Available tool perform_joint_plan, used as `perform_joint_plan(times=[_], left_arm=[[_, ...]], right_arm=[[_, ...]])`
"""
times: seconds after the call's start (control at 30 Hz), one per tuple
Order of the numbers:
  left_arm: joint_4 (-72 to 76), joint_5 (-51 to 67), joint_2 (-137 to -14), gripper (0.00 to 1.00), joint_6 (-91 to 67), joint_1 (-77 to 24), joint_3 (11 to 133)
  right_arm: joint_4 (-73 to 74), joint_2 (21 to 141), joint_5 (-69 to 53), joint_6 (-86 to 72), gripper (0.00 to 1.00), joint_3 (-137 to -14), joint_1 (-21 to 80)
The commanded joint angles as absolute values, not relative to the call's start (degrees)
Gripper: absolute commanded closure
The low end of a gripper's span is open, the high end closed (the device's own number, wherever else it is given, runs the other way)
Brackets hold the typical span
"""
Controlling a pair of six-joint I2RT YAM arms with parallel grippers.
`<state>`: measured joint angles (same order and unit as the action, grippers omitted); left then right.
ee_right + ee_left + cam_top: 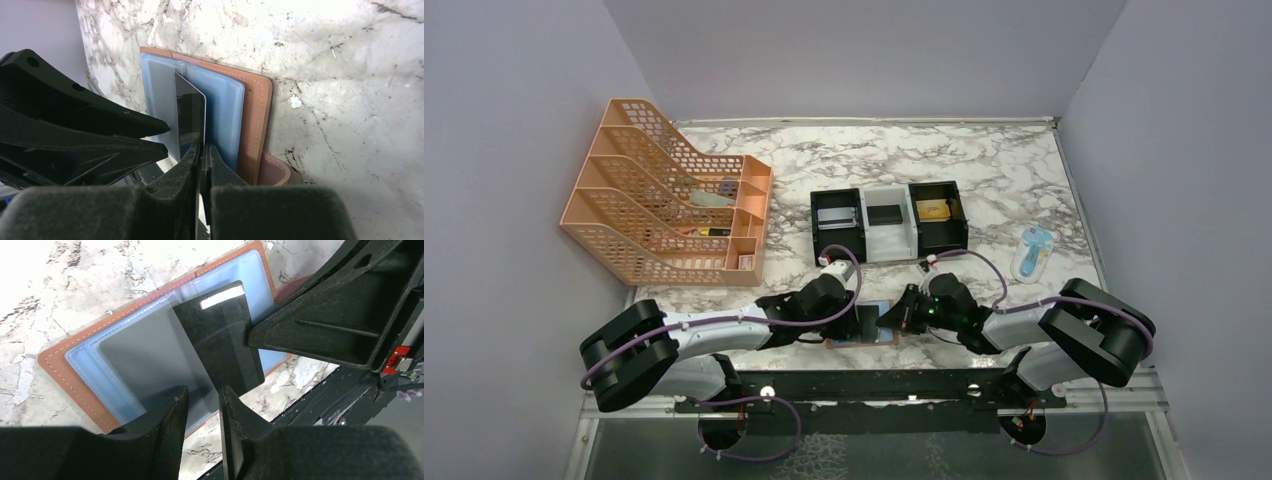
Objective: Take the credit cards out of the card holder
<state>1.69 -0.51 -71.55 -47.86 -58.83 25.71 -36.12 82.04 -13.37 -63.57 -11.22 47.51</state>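
Tan-brown leather with light-blue lining, the card holder (255, 115) lies open on the marble bench (1004, 170), at its near edge between the two arms. We find the right end effector (202, 147) clamped together on one edge of the black credit card (220, 335), which sits partly out of its sleeve. The left end effector (202, 397) holds its fingers apart over the holder's edge, beside the black card's greyish-looking part (145, 365) inside the sleeve.

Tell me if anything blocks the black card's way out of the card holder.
Nothing visible does. The right gripper is shut on the black card, tilted up off the card holder; the left gripper is open beside its corner.
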Motion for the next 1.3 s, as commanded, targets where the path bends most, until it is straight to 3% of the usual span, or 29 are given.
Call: perform_joint_plan(times=[0.0,0.77,1.0,1.27], left_arm=[[-0.4,-1.2,-73.1,0.67,-45.2,-59.8,26.6],[0.9,-5.3,-78.6,0.69,-49.0,-62.8,27.9],[-1.0,-6.7,-76.6,0.7,-49.3,-62.8,27.3],[-2.6,-7.8,-75.8,0.7,-49.3,-62.8,27.3]], right_arm=[[-32.8,81.8,-12.7,-59.9,0.94,-11.2,47.4],[-30.0,81.7,-15.8,-59.6,0.81,-14.5,47.3],[-30.6,81.4,-14.6,-60.2,0.82,-13.9,47.2],[-25.1,80.0,-15.2,-56.5,0.74,-16.0,46.2]])
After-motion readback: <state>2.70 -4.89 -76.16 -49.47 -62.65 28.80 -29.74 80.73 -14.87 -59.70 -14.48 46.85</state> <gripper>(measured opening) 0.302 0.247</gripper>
